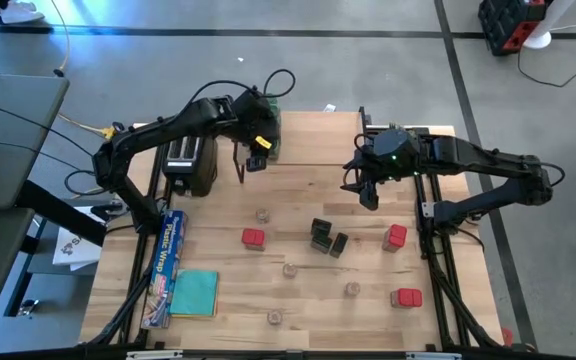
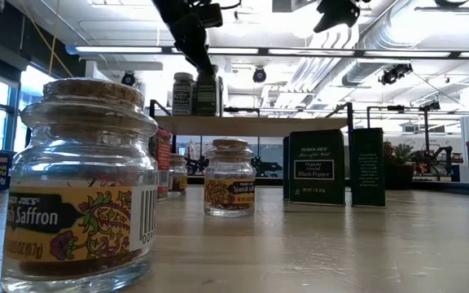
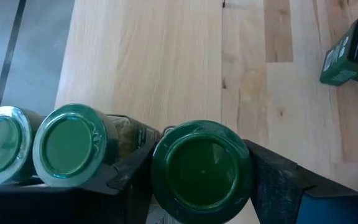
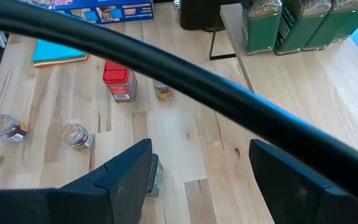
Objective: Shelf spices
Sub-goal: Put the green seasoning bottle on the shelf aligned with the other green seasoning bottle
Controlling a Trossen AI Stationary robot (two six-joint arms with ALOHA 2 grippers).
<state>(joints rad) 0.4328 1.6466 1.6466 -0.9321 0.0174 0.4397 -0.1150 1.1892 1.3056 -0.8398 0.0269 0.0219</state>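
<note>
Pinching a green-lidded jar (image 3: 201, 171) over the shelf (image 1: 318, 140), the left gripper (image 3: 201, 186) could knock its two neighbouring jars (image 3: 70, 144) on release; the right gripper (image 1: 368, 192) hovers, jaws spread, over the bench (image 1: 298, 300), where loose spices (image 1: 254, 238) wait.

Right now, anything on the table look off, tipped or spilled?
Nothing spilled or tipped that I can see. Only mild oddity: the three black boxes mid-table stand upright but turned at different angles. Left claw grips a green-lidded jar at the shelf.
</note>
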